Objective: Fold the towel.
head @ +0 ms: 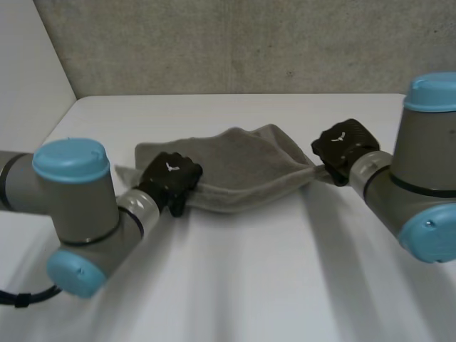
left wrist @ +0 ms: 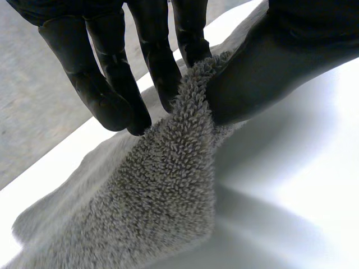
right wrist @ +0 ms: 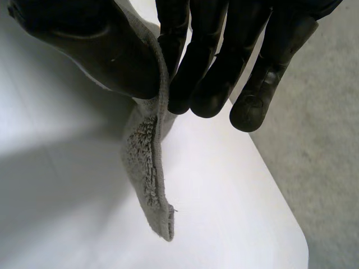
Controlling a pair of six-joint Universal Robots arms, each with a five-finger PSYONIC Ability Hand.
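Left hand (head: pixel 171 182): closed on the towel (head: pixel 242 167). In the left wrist view its thumb (left wrist: pixel 269 61) and fingers (left wrist: pixel 160 61) pinch a bunched fold of the grey pile. The grip is at the towel's end nearer the left edge of the worktop (head: pixel 249 285). A short tail of cloth sticks out past the hand on that side. From the pinch the cloth slopes down onto the worktop.

Right hand (head: pixel 344 146): also closed on the towel, at the opposite end, toward the right edge. In the right wrist view the thumb (right wrist: pixel 95 50) presses a hemmed edge against the nearest finger (right wrist: pixel 179 56). The other fingers hang beside it, clear of the cloth. A narrow strip with a stitched hem hangs below the pinch. I cannot tell whether its tip touches the worktop.

Towel: grey terry, stretched between the two hands across the middle of the worktop, nearer the far edge than the near one. Its near edge runs in a shallow curve from hand to hand. The far part is humped and creased.

Arms: each enters from its own side.
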